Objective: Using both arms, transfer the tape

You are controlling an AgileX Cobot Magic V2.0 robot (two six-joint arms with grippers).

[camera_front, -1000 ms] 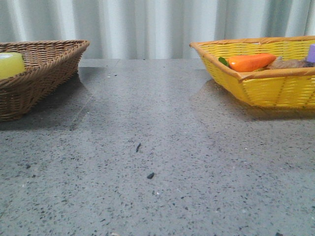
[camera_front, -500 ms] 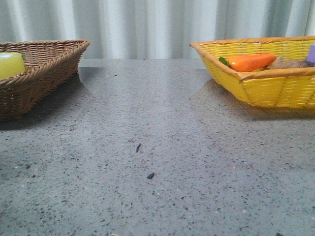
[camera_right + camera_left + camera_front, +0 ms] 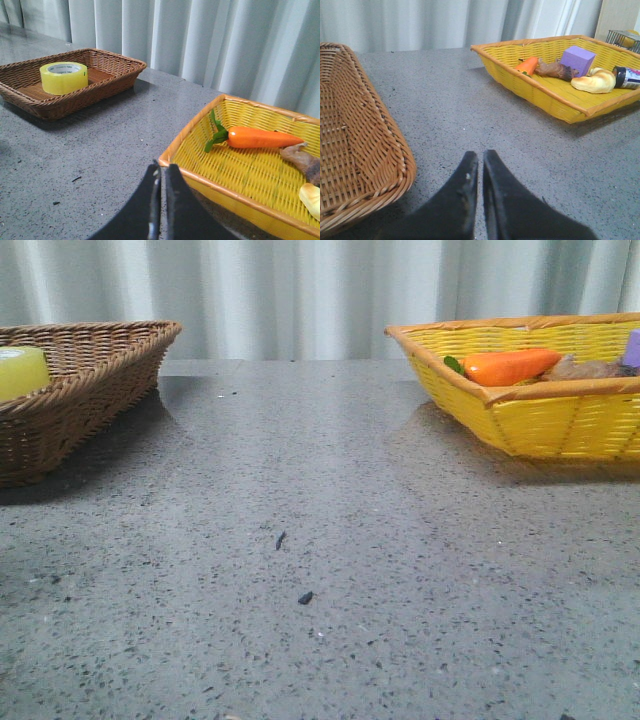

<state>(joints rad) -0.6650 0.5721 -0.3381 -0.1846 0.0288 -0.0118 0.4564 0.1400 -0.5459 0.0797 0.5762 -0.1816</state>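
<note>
The yellow tape (image 3: pixel 63 77) lies flat in the brown wicker basket (image 3: pixel 30 95); in the front view only part of the tape (image 3: pixel 20 371) shows over the brown basket's rim (image 3: pixel 95 375) at the far left. My left gripper (image 3: pixel 480 156) is shut and empty over the grey table beside the brown basket (image 3: pixel 380 150). My right gripper (image 3: pixel 163 169) is shut and empty at the near corner of the yellow basket (image 3: pixel 235 192). A dark part of my left arm shows at the lower left edge of the front view.
The yellow basket (image 3: pixel 540 420) at the right holds an orange carrot toy (image 3: pixel 508 366), a purple block (image 3: pixel 577 60), a brown piece (image 3: pixel 554 69), a bread-like toy (image 3: pixel 594 81) and a small jar (image 3: pixel 627 77). Small dark specks (image 3: pixel 305 597) lie on the table. A curtain hangs behind.
</note>
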